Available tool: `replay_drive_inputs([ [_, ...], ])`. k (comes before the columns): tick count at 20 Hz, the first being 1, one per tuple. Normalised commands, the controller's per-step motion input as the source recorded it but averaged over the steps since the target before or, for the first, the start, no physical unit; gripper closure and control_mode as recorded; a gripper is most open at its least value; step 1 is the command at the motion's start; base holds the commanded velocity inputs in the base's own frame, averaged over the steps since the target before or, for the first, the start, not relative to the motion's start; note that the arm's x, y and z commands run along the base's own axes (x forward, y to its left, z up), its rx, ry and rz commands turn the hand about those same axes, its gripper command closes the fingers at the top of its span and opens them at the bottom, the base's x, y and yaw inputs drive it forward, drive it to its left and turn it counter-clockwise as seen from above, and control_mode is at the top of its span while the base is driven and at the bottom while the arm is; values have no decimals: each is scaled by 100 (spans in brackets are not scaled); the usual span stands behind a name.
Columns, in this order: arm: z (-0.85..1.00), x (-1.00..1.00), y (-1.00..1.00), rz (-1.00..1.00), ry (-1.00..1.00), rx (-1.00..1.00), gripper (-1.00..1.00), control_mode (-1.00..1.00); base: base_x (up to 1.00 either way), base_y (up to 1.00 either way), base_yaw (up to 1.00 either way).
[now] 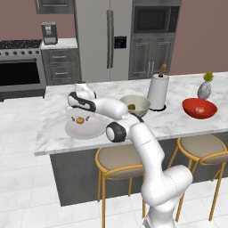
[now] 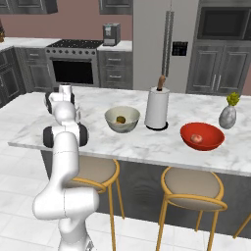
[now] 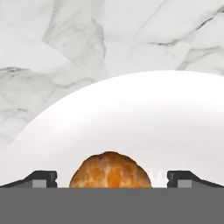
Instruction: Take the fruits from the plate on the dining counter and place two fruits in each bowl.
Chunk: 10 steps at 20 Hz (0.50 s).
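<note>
— Marble runs the length of the dining counter (image 1: 187, 127) we face, with the stove, fridge and grey cabinets behind it. Where do we have the gripper (image 1: 80, 119)?

— Low over the plate (image 1: 89, 130), which lies near the counter's left end, close to its front edge. Our hand view has the two fingertips (image 3: 41, 178) spread wide, one on each side of an orange-brown fruit (image 3: 110, 169) resting on the plate; nothing is gripped.

— And the bowls?

— We see the beige-grey bowl (image 2: 122, 119) around the counter's middle with the green fruit (image 2: 120, 119) inside. A paper towel roll (image 2: 157, 109) stands just beside it. Toward the right end the red bowl (image 2: 202, 136) holds the reddish fruit (image 2: 196, 138), with a small grey vase (image 2: 227, 116) just beyond it.
</note>
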Motion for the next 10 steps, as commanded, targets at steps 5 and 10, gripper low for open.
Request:
replay_drive_inputs([
  [5,-3,-1,0,-1,0,0,-100,-100,0,0,0],
  [10,-1,-9,0,-3,0,0,-100,-100,0,0,0],
])
